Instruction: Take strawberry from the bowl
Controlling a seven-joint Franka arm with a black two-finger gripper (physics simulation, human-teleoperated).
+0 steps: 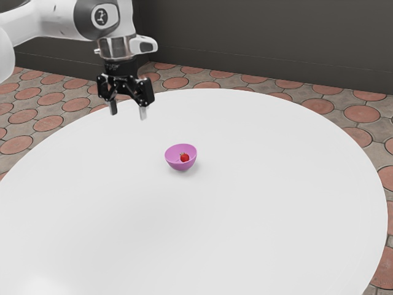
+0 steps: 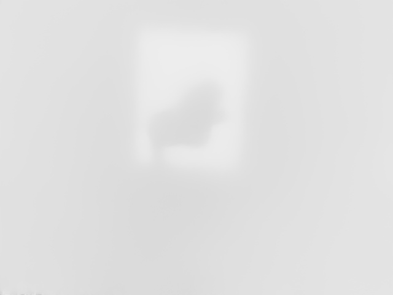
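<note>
Okay, so closest to the camera in the exterior view it's mostly table (image 1: pixel 276 221), round, white and kinda shiny, with a soft bright glare down in the near corner on the exterior view's left. Go a bit further in and there's a little pink bowl (image 1: pixel 178 166), upright on the tabletop, with a faint shadow beside it on the exterior view's right. The strawberry (image 1: pixel 185 158) is sitting inside that bowl, red and pretty tiny, a touch toward the exterior view's right of the bowl's middle.

Past the bowl and over toward the exterior view's left is the black gripper (image 1: pixel 128 113). It's up in the air, pointing down, well apart from both the bowl and the berry. The hand is released: its two fingers are spread with a clear gap between them. The wrist view looks onto pale tabletop, with a blurry brighter rectangle and a smudgy gray shape in it; can't really tell what that shape is.

The arm (image 1: pixel 55 20) is chunky and white, coming in from the exterior view's upper left, with a dark round badge on it. Behind the table you get the floor (image 1: pixel 362 114), roundish reddish tiles set in grayish stone, and farthest back a plain dark gray wall (image 1: pixel 264 40).
</note>
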